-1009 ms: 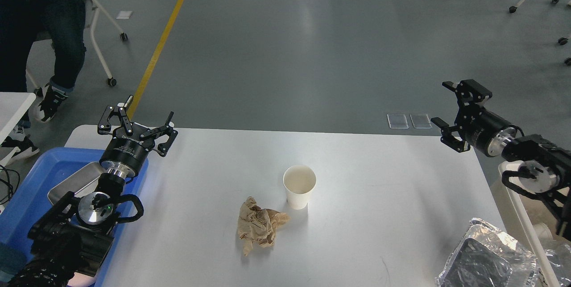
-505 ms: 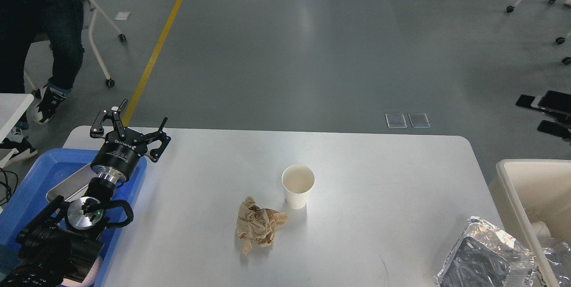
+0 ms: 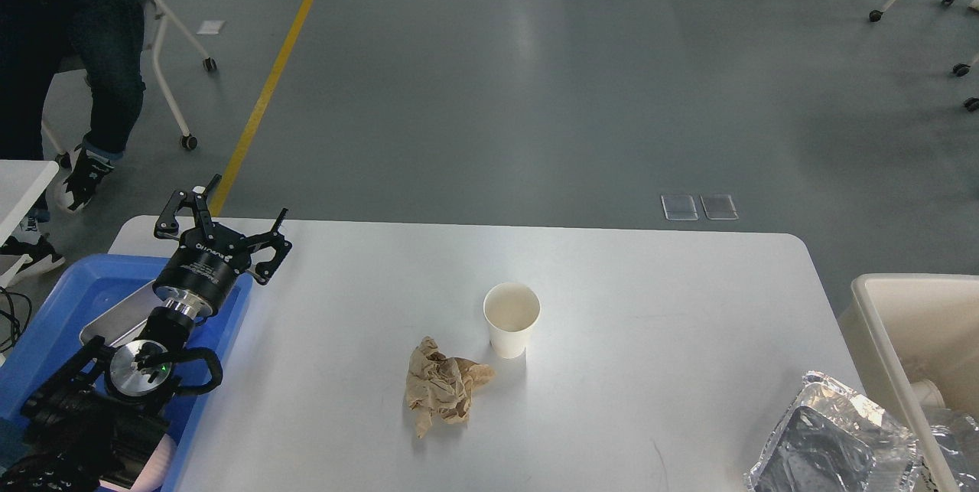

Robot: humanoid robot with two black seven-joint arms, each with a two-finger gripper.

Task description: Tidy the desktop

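The desk (image 3: 650, 301) fills the lower view and is not yet tidy. At 4 o'clock, a foil container (image 3: 830, 438) overhangs the near right edge. At centre lie a crumpled brown paper (image 3: 443, 389) and, just beyond at 1 o'clock, an upright paper cup (image 3: 511, 318). At 9 o'clock, the left gripper (image 3: 220, 226) hovers above the blue tray (image 3: 53, 324), fingers spread wide, holding nothing. The right gripper is out of view.

Counter (image 3: 650, 301): smooth, glossy white. Cup (image 3: 512, 319): matt white paper. Wad (image 3: 442, 387): brown paper, rough, crumpled. Tray (image 3: 69, 308): glossy blue plastic, holding a brushed metal pan (image 3: 122, 314). Container (image 3: 830, 438) at 4 o'clock: wrinkled shiny foil.
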